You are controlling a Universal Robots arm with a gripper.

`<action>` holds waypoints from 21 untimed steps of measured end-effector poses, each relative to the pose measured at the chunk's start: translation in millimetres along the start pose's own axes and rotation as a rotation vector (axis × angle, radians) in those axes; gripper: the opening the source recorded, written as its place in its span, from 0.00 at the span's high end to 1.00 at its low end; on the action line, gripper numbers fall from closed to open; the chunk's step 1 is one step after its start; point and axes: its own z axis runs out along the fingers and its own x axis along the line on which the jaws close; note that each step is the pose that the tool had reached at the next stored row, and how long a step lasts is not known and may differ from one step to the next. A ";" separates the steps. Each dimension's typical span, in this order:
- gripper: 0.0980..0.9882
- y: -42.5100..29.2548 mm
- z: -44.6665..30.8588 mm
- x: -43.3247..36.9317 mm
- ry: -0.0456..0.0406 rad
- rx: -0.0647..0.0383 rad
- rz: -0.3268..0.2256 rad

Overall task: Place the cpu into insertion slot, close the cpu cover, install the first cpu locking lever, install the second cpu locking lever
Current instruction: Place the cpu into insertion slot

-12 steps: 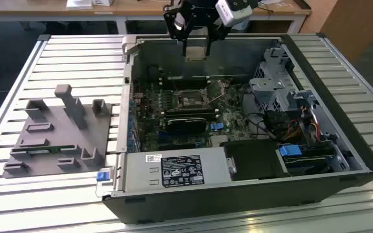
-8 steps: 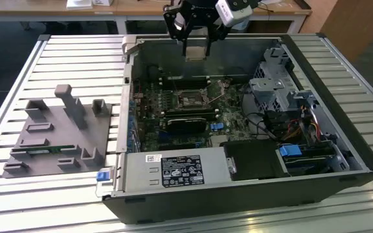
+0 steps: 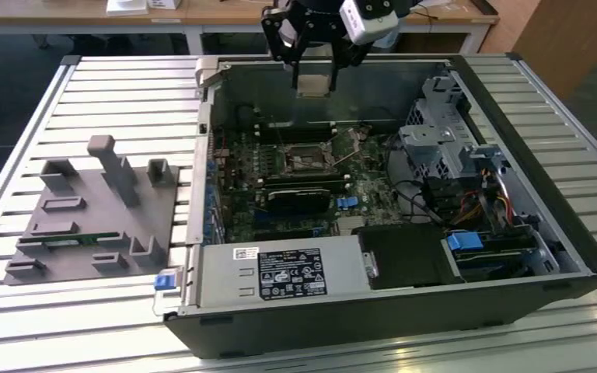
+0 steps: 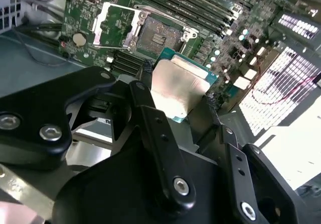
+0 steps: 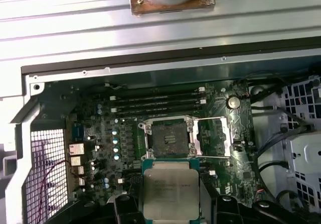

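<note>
Overhead, above the slatted worktop (image 3: pixel 122 93) and the open case (image 3: pixel 547 140) lying on it, the gripper (image 3: pixel 314 84) has its fingers (image 4: pixel 150 108) drawn in to the width of the cpu (image 4: pixel 178 91), pressed against two opposite edges of the chip with its dull metal top facing the wrist cameras. They are closed no further than the chip allows.

The arm (image 3: pixel 309 23) reaches in from the far side of the case in the exterior view and points the gripper straight down over the case's far end. The cpu (image 3: pixel 312 85) hangs level and well above the motherboard (image 3: pixel 236 171), touching nothing else.

The exterior view takes in the wider scene: a grey fixture (image 3: pixel 91 217) on the worktop at the exterior view's left, and the power supply (image 3: pixel 277 272) at the near end of the case. In both wrist views the slot (image 5: pixel 167 138) lies bare with its dark centre exposed, and the cover (image 5: pixel 213 119) is swung open flat beside it (board showing through its window). In the first wrist view the cpu (image 5: pixel 170 189) is just short of the slot, not over it. The second wrist view gives the closest look at the fingers against the chip's edges.
</note>
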 end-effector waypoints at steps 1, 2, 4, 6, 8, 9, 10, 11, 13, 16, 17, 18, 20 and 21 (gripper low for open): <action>0.51 0.0 0.2 0.3 -0.0011 0.000 0.012; 0.51 0.0 0.5 0.6 -0.0022 -0.001 0.024; 0.51 -0.1 0.9 1.3 -0.0043 -0.001 0.048; 0.51 -0.2 1.2 2.3 -0.0061 -0.001 0.068; 0.51 -0.4 1.5 3.3 -0.0079 -0.002 0.088; 0.51 -0.4 1.6 3.8 -0.0087 -0.002 0.096; 0.51 -0.5 1.7 4.2 -0.0093 -0.002 0.104; 0.51 -0.5 1.7 4.6 -0.0099 -0.002 0.110; 0.51 -0.6 1.8 5.1 -0.0109 -0.002 0.122; 0.51 -0.7 2.0 5.3 -0.0125 -0.003 0.138; 0.51 -0.7 2.0 5.4 -0.0130 -0.003 0.145; 0.51 -0.7 2.1 5.5 -0.0135 -0.003 0.150; 0.51 -0.7 2.1 5.6 -0.0145 -0.003 0.162; 0.51 -0.7 2.1 5.7 -0.0150 -0.003 0.167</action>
